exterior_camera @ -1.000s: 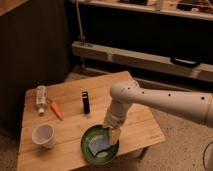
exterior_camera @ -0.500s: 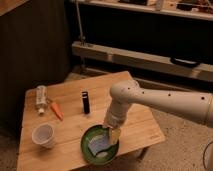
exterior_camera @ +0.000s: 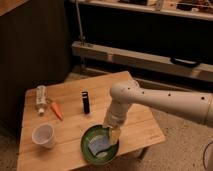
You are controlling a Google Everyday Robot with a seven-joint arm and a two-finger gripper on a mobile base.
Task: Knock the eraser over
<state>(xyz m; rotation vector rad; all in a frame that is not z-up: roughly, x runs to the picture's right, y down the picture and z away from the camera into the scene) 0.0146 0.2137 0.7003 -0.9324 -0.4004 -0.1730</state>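
The eraser (exterior_camera: 86, 102) is a slim black block with a lighter top. It stands upright near the middle of the wooden table (exterior_camera: 135, 127). My gripper (exterior_camera: 114, 134) hangs at the end of the white arm, low over the right rim of the green bowl (exterior_camera: 88, 151). It is to the right of the eraser and nearer the front, well apart from it. A blue-grey sponge (exterior_camera: 98, 145) lies in the bowl just left of the gripper.
A white cup (exterior_camera: 43, 135) stands at the front left. An orange carrot (exterior_camera: 56, 110) and a small lying bottle (exterior_camera: 41, 98) are at the left. A dark shelf unit with metal rails stands behind the table.
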